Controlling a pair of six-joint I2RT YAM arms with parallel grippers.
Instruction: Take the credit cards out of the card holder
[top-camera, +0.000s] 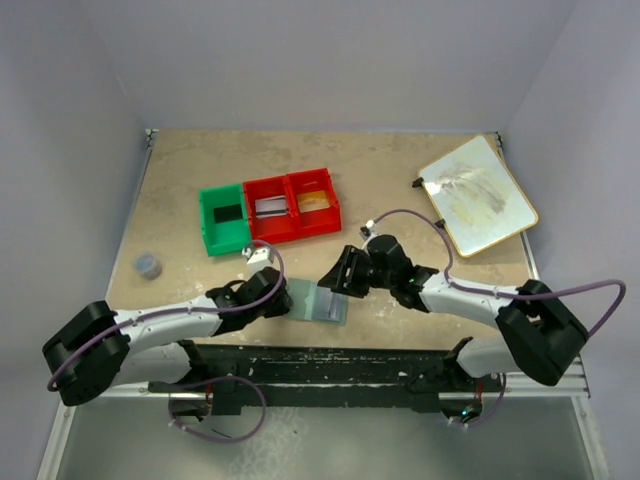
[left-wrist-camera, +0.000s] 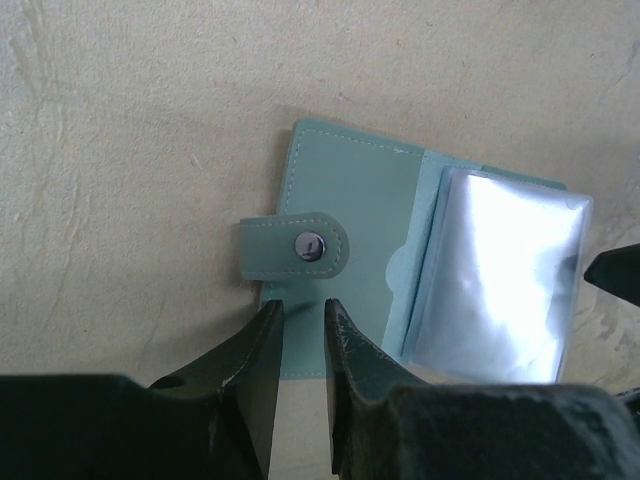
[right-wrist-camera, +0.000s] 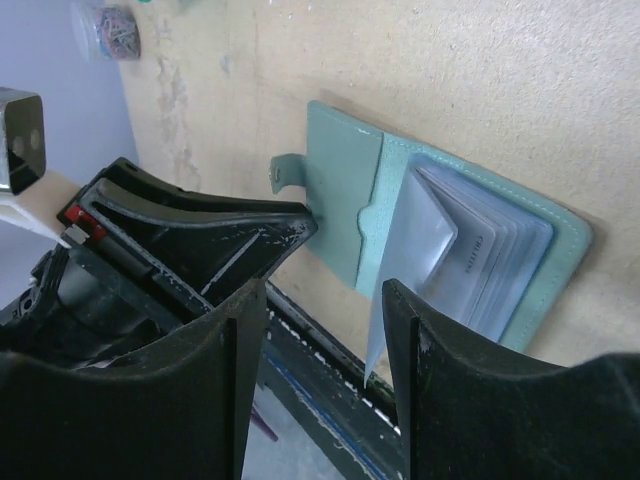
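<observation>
Right gripper (right-wrist-camera: 322, 300): jaws apart, straddling loose clear sleeve (right-wrist-camera: 415, 230), nothing clamped. Left gripper (left-wrist-camera: 300, 312): jaws nearly closed at near edge of card holder (left-wrist-camera: 350, 200); cannot tell if pinching. Holder lies open on table (top-camera: 180, 180) between arms. Credit cards (right-wrist-camera: 478, 262) sit in sleeves. Card-like pieces (top-camera: 268, 207) in bins (top-camera: 288, 232) suggest task partly done.

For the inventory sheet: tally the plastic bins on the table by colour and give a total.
Green bin: 1
Red bins: 2
Total: 3
</observation>
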